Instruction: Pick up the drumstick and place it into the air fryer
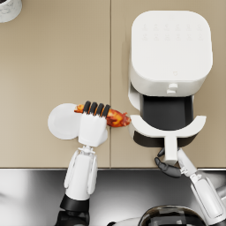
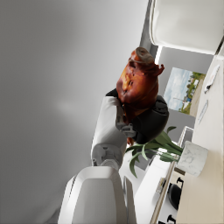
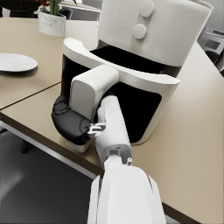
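Upper left corner of head view: marble pot (image 1: 9, 9), well clear of the work. Left of centre, white plate (image 1: 62, 121) sat bare on the bench (image 1: 53, 57). Just right of it, left hand (image 1: 93, 123) gripped the drumstick (image 1: 115, 118), fingers wrapped over it, meat end pointing right toward the air fryer (image 1: 170, 48); probably lifted off the plate for the carry, height hard to tell. Drumstick tip was just beside the drawer (image 1: 167, 123) rim. Drawer was pulled out, dark cavity open. Lower right, right hand (image 1: 169, 167) closed around the drawer handle (image 1: 171, 148), likely holding it open for the drop. Open bench between plate and fryer; drawer front lip was the edge to clear.
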Available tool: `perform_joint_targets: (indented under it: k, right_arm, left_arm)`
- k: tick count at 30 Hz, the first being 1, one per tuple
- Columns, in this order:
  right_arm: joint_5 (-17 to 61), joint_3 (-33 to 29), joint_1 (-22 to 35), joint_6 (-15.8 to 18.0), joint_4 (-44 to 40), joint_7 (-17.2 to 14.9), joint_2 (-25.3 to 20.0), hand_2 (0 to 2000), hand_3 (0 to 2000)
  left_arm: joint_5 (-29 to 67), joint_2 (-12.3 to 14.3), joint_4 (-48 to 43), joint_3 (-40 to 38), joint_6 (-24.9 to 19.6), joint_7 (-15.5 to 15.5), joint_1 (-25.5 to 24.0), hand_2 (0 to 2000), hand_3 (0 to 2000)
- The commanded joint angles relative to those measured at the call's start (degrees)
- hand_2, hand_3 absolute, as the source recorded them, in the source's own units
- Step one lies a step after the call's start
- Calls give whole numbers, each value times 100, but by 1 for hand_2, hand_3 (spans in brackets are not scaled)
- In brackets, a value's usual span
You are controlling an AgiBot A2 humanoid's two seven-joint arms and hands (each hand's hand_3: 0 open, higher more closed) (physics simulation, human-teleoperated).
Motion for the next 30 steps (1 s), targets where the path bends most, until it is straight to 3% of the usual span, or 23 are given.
perform_joint_targets:
  k: [1,8,16,17,18,22,23,27,28,29,30]
  right_arm:
    - [0,925,-34,31,1015,-4,63,2000,2000]
    - [-3,1289,-209,70,1451,-19,403,2000,2000]
    - [-4,1708,-318,3,1870,-40,658,2000,2000]
    - [-5,290,-392,-5,747,-34,830,2000,2000]
    - [-5,1768,-328,-25,1934,-42,691,2000,2000]
    - [-6,1953,-416,-77,2189,-41,931,2000,2000]
    - [-7,399,-457,-93,909,-42,1048,2000,2000]
    - [-9,441,-488,-111,985,-39,1152,2000,2000]
    - [-9,448,-490,-124,992,-34,1162,2000,2000]
    - [-10,454,-491,-128,996,-31,1168,2000,2000]
    - [-10,455,-492,-125,999,-33,1173,2000,2000]
  left_arm:
    - [-251,216,35,283,1,-1,385,2000,2000]
    - [-1936,653,275,670,-8,0,942,2000,2000]
    - [-2359,1117,719,1339,-3,1,1471,2000,2000]
    - [-2367,1171,775,1456,-5,1,1521,2000,2000]
    - [-2373,1250,914,1601,-7,1,1601,2000,2000]
    - [-2384,1435,1255,1812,-16,0,1768,2000,2000]
    - [-2385,1445,1299,1828,-16,0,1761,2000,2000]
    - [-2387,1520,1525,1953,-15,0,1786,2000,2000]
    - [-2387,1522,1569,2030,-16,1,1767,639,1673]
    - [-2387,1470,1511,2063,72,1,1674,0,1347]
    - [-2386,1436,1483,2076,115,0,1605,0,1020]
